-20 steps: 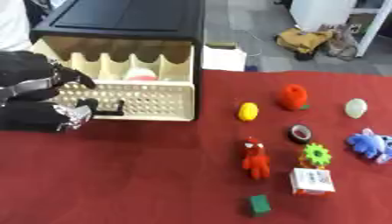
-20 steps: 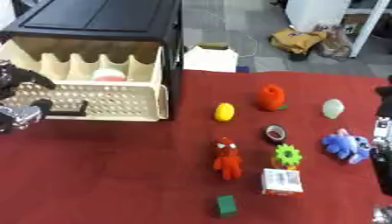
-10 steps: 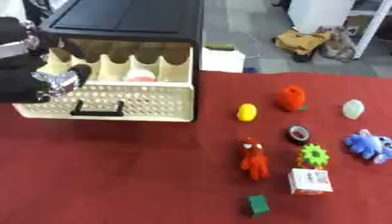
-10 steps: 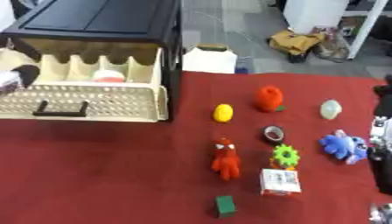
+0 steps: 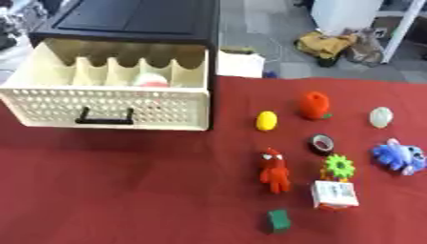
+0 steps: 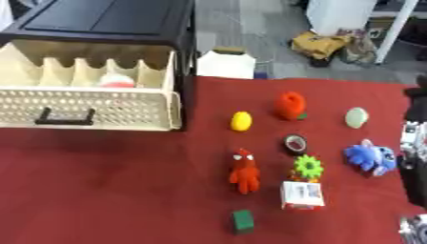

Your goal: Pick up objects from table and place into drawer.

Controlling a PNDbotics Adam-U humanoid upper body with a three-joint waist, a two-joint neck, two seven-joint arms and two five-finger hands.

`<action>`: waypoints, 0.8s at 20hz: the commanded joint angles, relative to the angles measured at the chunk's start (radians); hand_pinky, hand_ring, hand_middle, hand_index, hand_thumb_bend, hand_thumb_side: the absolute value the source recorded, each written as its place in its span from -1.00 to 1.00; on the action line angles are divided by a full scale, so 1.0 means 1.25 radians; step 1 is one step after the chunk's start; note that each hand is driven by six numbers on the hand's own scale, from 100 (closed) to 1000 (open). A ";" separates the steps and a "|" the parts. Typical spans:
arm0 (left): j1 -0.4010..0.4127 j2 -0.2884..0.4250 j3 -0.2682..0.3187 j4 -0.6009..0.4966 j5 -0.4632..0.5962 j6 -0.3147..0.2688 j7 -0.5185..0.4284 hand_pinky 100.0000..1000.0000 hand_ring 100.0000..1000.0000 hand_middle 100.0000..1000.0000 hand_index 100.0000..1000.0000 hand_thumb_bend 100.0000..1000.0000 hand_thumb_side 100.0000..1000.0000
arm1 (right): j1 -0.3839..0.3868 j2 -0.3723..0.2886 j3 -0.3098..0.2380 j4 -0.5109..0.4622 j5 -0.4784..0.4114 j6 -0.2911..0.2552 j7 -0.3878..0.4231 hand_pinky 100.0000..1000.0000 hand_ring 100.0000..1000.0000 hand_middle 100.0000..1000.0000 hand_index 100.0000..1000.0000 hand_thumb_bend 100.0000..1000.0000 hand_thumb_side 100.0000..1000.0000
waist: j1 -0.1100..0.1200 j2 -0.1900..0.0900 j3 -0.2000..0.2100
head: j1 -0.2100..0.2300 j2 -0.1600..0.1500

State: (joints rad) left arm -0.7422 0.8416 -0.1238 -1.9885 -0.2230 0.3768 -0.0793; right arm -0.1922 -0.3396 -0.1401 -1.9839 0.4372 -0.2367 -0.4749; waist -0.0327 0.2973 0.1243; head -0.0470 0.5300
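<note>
The cream perforated drawer (image 5: 108,107) stands pulled out of the black cabinet (image 5: 133,19), with a white and red thing (image 5: 152,81) inside it. On the red cloth to its right lie a yellow lemon (image 5: 265,120), an orange-red fruit (image 5: 314,105), a pale egg shape (image 5: 380,117), a dark tape roll (image 5: 321,143), a blue plush (image 5: 399,156), a green gear (image 5: 339,166), a red figure (image 5: 273,170), a white box (image 5: 335,194) and a green cube (image 5: 279,220). My right hand (image 6: 414,143) shows only as a black and silver strip at the right edge. My left hand shows at the top left corner of the view.
The table (image 5: 125,190) is covered in red cloth. Beyond its far edge stand a white box (image 5: 240,64) and a yellow bundle (image 5: 321,45) on the floor. The drawer's black handle (image 5: 104,116) faces me.
My left hand was at the drawer's front left, rose to its upper left corner and is now at the top left edge of the view. The drawer and the objects have stayed put.
</note>
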 commanded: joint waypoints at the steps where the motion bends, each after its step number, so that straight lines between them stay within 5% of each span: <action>1: 0.009 -0.028 0.031 -0.009 0.045 -0.013 0.133 -1.00 -1.00 -1.00 0.52 -0.66 1.00 | -0.001 -0.048 0.003 -0.013 0.000 -0.008 -0.003 0.36 0.38 0.18 0.58 -1.00 0.76 | 0.003 -0.017 -0.001 | -0.003 0.015; 8: 0.041 -0.107 0.036 -0.009 0.104 -0.049 0.301 -1.00 -1.00 -1.00 0.51 -0.65 1.00 | 0.001 -0.108 0.013 -0.013 0.003 -0.011 -0.010 0.36 0.39 0.19 0.58 -1.00 0.79 | 0.003 -0.020 -0.005 | 0.001 0.024; 16: 0.092 -0.254 0.054 -0.009 0.164 -0.092 0.386 -1.00 -1.00 -1.00 0.46 -0.69 1.00 | 0.003 -0.278 0.037 -0.013 0.048 -0.012 -0.007 0.37 0.42 0.22 0.57 -1.00 1.00 | -0.004 -0.025 -0.013 | 0.007 0.019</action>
State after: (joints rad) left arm -0.6194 0.5256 -0.0727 -1.9879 -0.0297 0.2692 0.3890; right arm -0.1838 -0.6302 -0.0913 -1.9839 0.4836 -0.2510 -0.4812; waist -0.0388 0.2888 0.1090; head -0.0409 0.5531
